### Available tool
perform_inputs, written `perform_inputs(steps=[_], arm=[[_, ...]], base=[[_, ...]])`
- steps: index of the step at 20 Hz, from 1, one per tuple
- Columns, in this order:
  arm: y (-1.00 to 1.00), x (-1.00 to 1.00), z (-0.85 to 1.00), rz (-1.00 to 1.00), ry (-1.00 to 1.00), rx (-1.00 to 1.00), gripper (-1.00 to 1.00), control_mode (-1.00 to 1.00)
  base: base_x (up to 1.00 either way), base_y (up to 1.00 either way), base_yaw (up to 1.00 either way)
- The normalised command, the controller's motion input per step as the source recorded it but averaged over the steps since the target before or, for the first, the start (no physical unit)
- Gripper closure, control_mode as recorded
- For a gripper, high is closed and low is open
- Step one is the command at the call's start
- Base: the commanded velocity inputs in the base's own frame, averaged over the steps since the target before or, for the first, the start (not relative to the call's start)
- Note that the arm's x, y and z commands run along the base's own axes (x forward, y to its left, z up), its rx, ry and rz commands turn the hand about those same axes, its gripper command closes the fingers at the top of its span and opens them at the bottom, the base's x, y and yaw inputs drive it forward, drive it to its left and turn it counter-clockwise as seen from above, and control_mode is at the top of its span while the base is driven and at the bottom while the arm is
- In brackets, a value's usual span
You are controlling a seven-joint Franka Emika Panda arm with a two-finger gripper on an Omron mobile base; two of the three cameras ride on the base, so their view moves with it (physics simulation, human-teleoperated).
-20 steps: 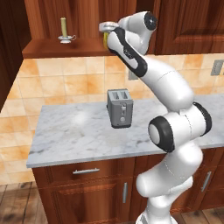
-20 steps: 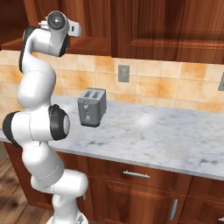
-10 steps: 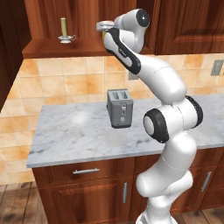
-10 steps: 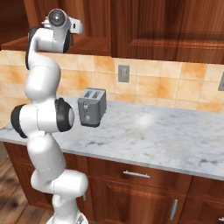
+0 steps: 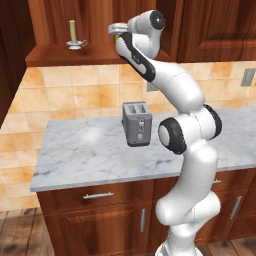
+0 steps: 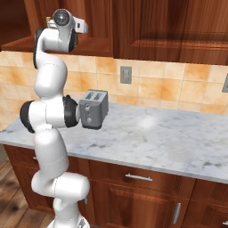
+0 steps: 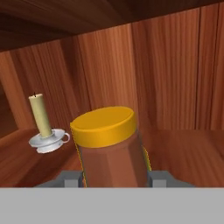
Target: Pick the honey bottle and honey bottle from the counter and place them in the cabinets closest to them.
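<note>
A honey bottle (image 7: 109,148), amber-brown with an orange-yellow cap, stands upright between my fingers in the hand view. My gripper (image 7: 114,177) is shut on it. In the left base view the gripper (image 5: 116,30) is raised to the open cabinet's shelf ledge (image 5: 60,54), with a bit of the yellow bottle (image 5: 118,36) showing under the hand. The bottle hangs just above the wooden shelf floor (image 7: 183,148) inside the cabinets. From the right base view the hand (image 6: 50,21) is mostly hidden behind my wrist.
A candle in a white holder (image 7: 43,127) stands on the shelf left of the bottle (image 5: 74,35). Below, a silver toaster (image 5: 137,123) sits on the marble counter (image 5: 75,150). Closed cabinet doors (image 6: 151,26) hang to the right, above a wall outlet (image 6: 126,75).
The arm has straightened upward and carried the hand with the bottle a little up and left, further into the open cabinet. The gripper stays shut on the bottle.
</note>
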Motion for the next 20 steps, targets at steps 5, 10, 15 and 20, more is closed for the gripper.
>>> perform_inputs(steps=[5, 10, 15, 20], arm=[[0.00, 0.33, 0.00, -0.01, 0.00, 0.00, 1.00, -1.00], [0.00, 0.29, -0.13, -0.01, 0.00, 0.00, 1.00, -1.00], [0.00, 0.23, -0.15, -0.01, 0.00, 0.00, 1.00, -1.00], [0.00, 0.08, -0.17, -0.01, 0.00, 0.00, 1.00, -1.00]], base=[[0.00, 0.00, 0.00], [0.00, 0.00, 0.00], [0.00, 0.00, 0.00], [0.00, 0.00, 0.00]])
